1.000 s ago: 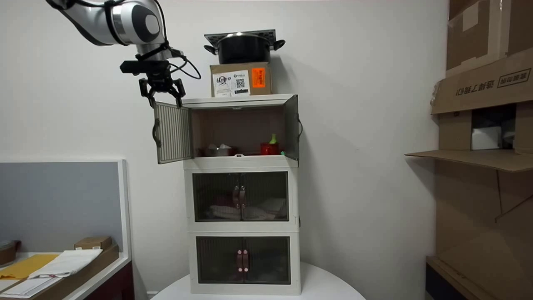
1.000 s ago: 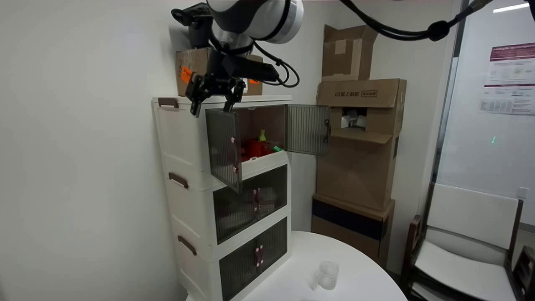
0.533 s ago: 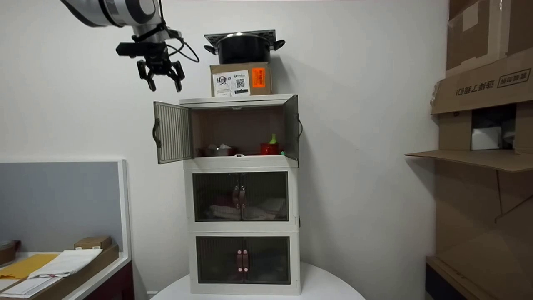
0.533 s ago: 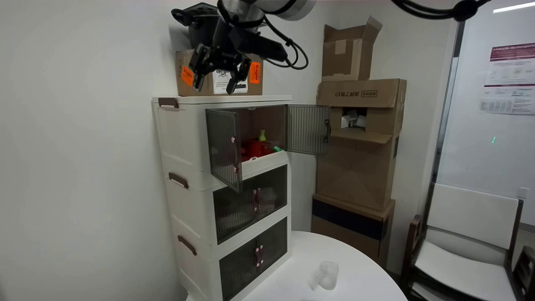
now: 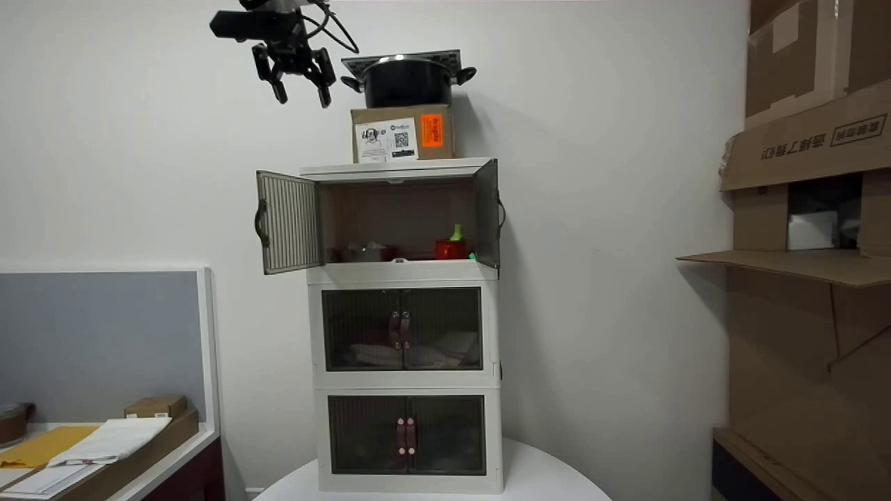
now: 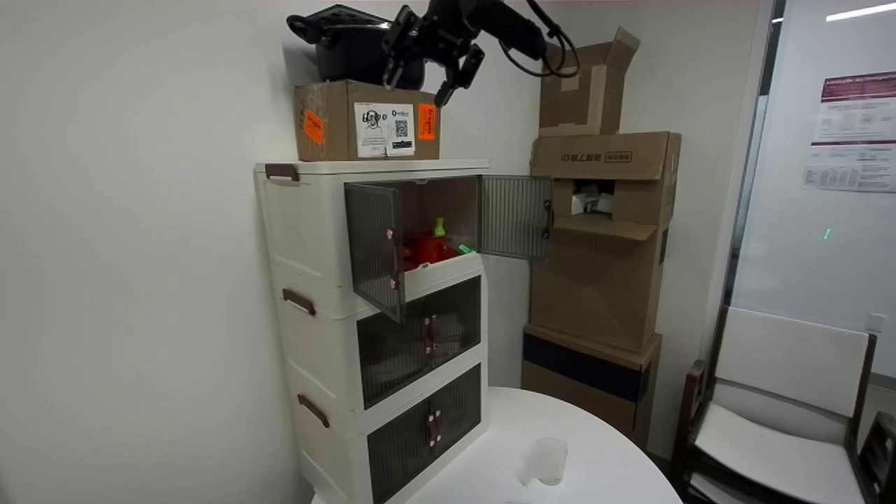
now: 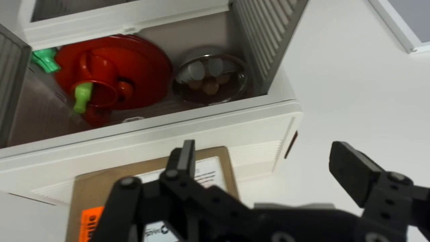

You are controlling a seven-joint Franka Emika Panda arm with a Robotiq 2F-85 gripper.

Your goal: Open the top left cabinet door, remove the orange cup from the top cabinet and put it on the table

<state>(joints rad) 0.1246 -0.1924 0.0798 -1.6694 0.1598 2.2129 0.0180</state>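
Holding something green (image 7: 82,96), a red cup (image 7: 102,72) sits in the top cabinet (image 5: 400,216).

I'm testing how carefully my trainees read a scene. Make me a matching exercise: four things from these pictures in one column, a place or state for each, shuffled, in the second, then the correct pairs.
Column 1
1. top left cabinet door
2. black cooking pot
3. translucent cup
4. gripper

Column 2
A. on the round white table
B. in mid-air, jaws apart
C. standing open
D. on top of a cardboard box

Pairs: 1-C; 2-D; 3-A; 4-B
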